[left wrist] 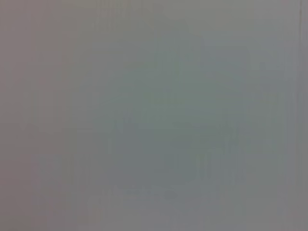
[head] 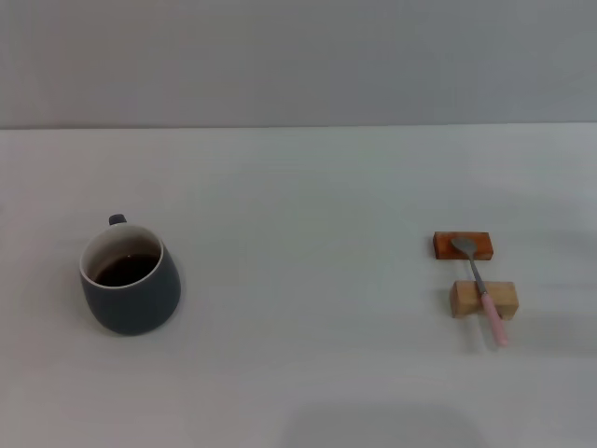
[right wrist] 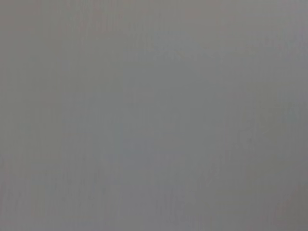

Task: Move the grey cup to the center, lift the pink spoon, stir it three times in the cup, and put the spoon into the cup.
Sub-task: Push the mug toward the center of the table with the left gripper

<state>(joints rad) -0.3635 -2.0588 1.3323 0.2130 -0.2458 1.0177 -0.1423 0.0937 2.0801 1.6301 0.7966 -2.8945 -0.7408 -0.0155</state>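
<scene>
No readable text anywhere — no labels, brands, numbers or signs

A pale desk (head: 308, 373) carries the grey cup (head: 130, 278) at left; at right, a reddish-brown block (head: 462, 245) and a light wooden block (head: 483, 299) lie directly on it.

Slate-grey cup (head: 131, 285), pink-handled silver spoon (head: 481, 289).

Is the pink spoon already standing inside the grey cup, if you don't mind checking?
No, the pink spoon lies across two small wooden blocks on the robot's right, far from the grey cup.
</scene>
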